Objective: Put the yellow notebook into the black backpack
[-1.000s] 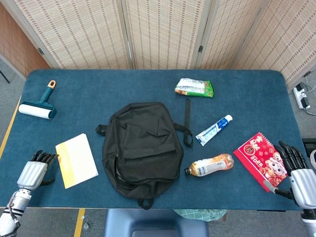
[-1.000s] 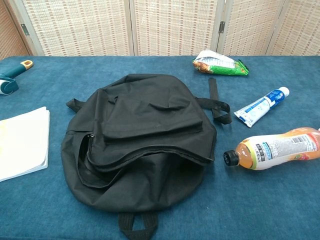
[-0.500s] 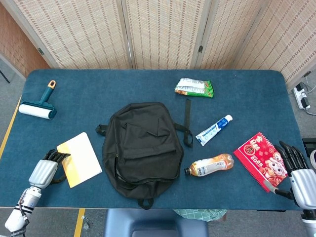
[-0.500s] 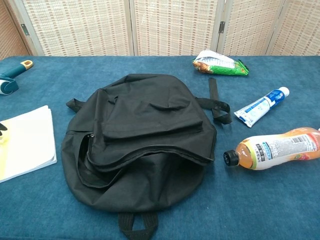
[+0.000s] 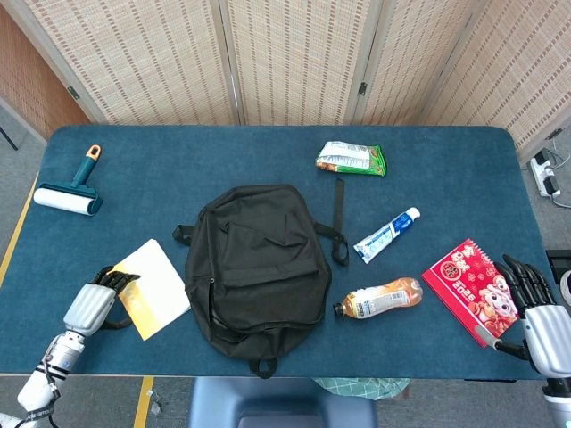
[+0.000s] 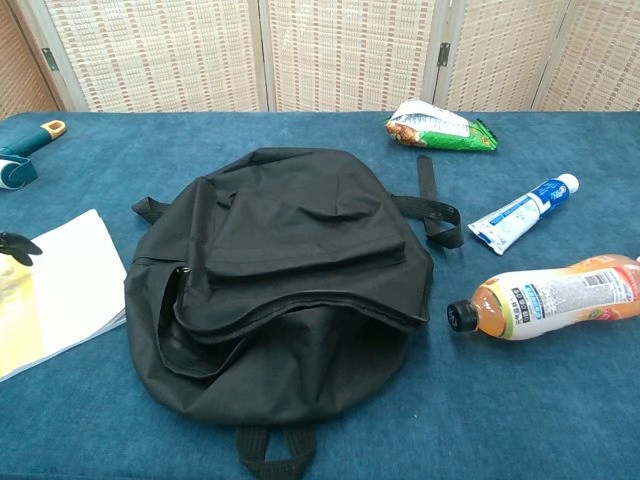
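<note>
The black backpack (image 5: 254, 267) lies flat in the middle of the blue table, its main zipper gaping along the left side (image 6: 180, 330). The yellow notebook (image 5: 153, 287) lies tilted just left of it, and its right edge touches the backpack (image 6: 280, 290). My left hand (image 5: 94, 303) holds the notebook's left edge, dark fingers on top of the cover and thumb at the near edge. The chest view shows only its fingertips (image 6: 15, 246) on the notebook (image 6: 60, 290). My right hand (image 5: 540, 312) rests open at the table's front right corner, holding nothing.
A lint roller (image 5: 70, 192) lies at the far left. A green snack bag (image 5: 351, 159), a toothpaste tube (image 5: 386, 234) and a drink bottle (image 5: 379, 299) lie right of the backpack. A red 2026 calendar (image 5: 470, 287) sits beside my right hand.
My left hand has moved right and slightly forward with the notebook, which has slid and turned until it meets the backpack's left side. The right hand has not moved.
</note>
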`<action>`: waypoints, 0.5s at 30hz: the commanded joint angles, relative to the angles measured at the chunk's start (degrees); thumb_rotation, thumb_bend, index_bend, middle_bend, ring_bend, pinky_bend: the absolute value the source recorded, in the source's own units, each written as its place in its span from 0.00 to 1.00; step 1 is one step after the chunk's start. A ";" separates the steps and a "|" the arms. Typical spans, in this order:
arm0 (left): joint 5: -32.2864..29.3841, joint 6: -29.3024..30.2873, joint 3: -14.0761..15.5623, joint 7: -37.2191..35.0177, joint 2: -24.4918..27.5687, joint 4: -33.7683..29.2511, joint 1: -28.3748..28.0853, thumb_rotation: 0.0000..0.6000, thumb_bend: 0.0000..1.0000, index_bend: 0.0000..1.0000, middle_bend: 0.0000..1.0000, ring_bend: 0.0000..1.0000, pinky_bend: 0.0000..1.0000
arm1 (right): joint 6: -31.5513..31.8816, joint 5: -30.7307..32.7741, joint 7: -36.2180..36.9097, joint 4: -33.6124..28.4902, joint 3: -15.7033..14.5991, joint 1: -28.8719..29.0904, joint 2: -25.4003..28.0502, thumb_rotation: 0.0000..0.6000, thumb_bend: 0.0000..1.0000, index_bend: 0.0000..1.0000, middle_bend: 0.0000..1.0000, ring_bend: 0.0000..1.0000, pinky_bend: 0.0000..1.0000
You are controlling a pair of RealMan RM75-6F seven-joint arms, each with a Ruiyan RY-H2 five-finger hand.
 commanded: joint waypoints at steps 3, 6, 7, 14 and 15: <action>-0.29 -1.27 0.26 0.41 -0.46 0.69 -0.46 1.00 0.03 0.23 0.29 0.22 0.14 | 0.19 -0.03 -0.06 0.03 -0.04 -0.13 -0.06 1.00 0.09 0.00 0.05 0.05 0.04; -0.59 -2.13 0.30 0.59 -0.61 0.70 -0.75 1.00 0.03 0.22 0.29 0.21 0.14 | 0.24 0.01 -0.06 0.07 -0.08 -0.22 -0.03 1.00 0.09 0.00 0.05 0.05 0.04; -0.67 -2.16 0.24 0.45 -0.68 0.67 -0.81 1.00 0.03 0.22 0.29 0.21 0.14 | 0.28 0.00 -0.06 0.06 -0.08 -0.25 -0.02 1.00 0.09 0.00 0.05 0.05 0.04; -0.15 -0.14 0.08 -3.27 -2.28 1.83 -1.07 1.00 0.04 0.29 0.30 0.23 0.14 | 0.30 0.24 -0.11 0.26 -0.11 -0.42 -0.17 1.00 0.09 0.00 0.05 0.05 0.04; -0.03 0.23 0.06 -3.64 -2.54 2.12 -1.09 1.00 0.06 0.31 0.31 0.24 0.14 | 0.30 0.27 -0.12 0.24 -0.10 -0.43 -0.19 1.00 0.09 0.00 0.05 0.05 0.04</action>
